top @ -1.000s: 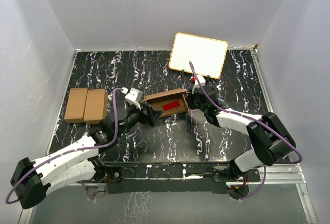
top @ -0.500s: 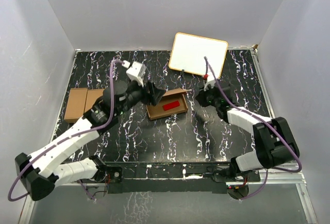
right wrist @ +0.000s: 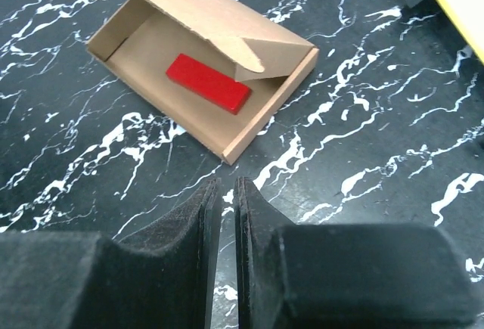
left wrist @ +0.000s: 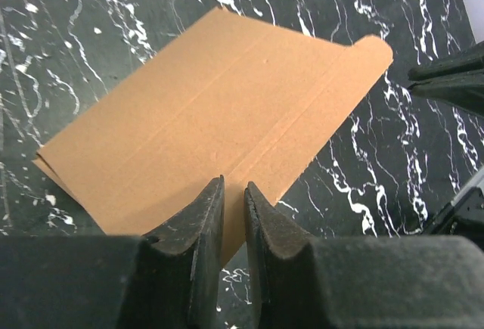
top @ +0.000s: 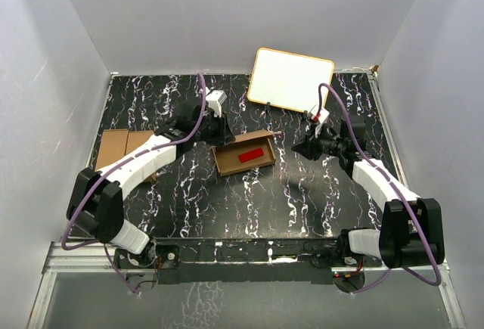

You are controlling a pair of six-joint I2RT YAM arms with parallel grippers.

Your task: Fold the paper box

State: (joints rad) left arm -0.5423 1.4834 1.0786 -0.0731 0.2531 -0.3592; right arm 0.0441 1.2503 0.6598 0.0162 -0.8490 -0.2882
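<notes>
The paper box (top: 243, 153) lies at the table's middle as a slim brown carton. Its lid (right wrist: 204, 4) stands half raised over a red block (right wrist: 208, 82) inside. My left gripper (top: 225, 132) is at the box's far left side, above the lid's outer face (left wrist: 219, 110). Its jaws (left wrist: 234, 184) are shut to a thin slit with nothing seen between them. My right gripper (top: 296, 147) hovers to the right of the box, apart from it. In its own wrist view the right gripper (right wrist: 228, 180) is shut and empty above the table.
A twin pair of brown cartons (top: 121, 151) lies at the left edge, partly under my left arm. A white board with a yellow rim (top: 291, 79) leans at the back right. Grey walls close the table on three sides.
My left arm swung from the box's left end round to its far side and its jaws closed. My right gripper drew back to the right, away from the box.
</notes>
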